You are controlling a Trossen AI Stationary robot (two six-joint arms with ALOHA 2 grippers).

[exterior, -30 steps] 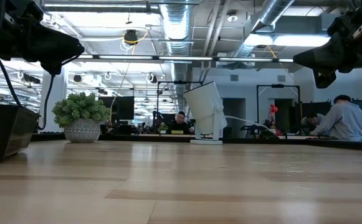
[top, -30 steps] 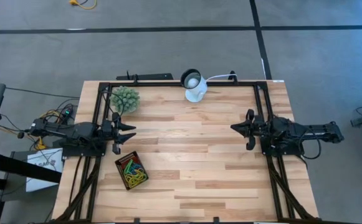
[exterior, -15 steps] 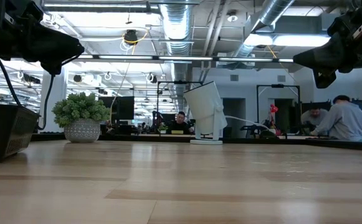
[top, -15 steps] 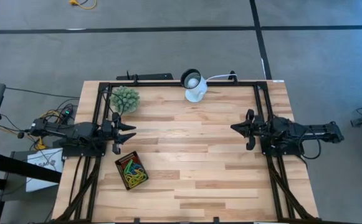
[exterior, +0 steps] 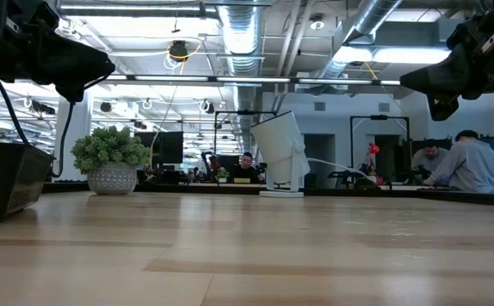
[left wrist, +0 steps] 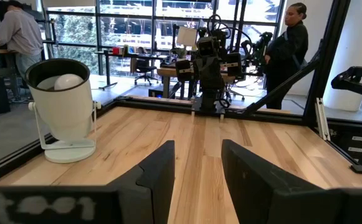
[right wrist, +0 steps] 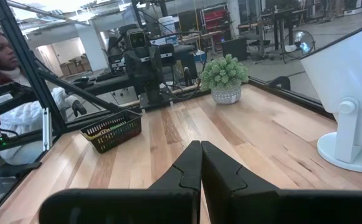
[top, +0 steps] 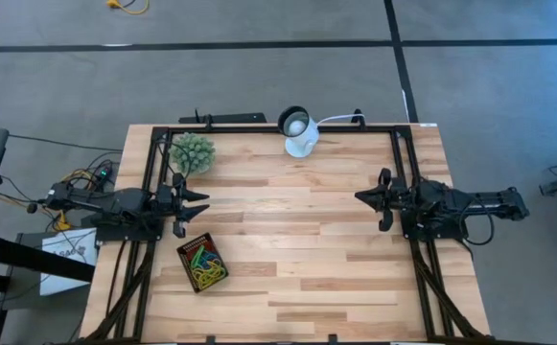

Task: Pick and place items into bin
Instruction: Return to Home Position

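High view: the black bin (top: pixel 202 263) sat on the table (top: pixel 297 259) near its left edge, just beside my left pincer (top: pixel 201 204). The rubber bands (top: pixel 200 261), red, green and yellow, lay heaped inside it. I could make out no loose band on the bare wood.

My left pincer hung above the table, fingers apart with a clear gap, holding nothing. My right pincer (top: pixel 359 196) hung over the opposite side, well apart from the bin, fingers pressed together on nothing.

Judgement on handling: the bands look light, thin and limp, springy if stretched, and apt to tangle. To lift one, I would pinch a single strand where it arches off the heap, closing narrowly, and expect neighbours to trail along.
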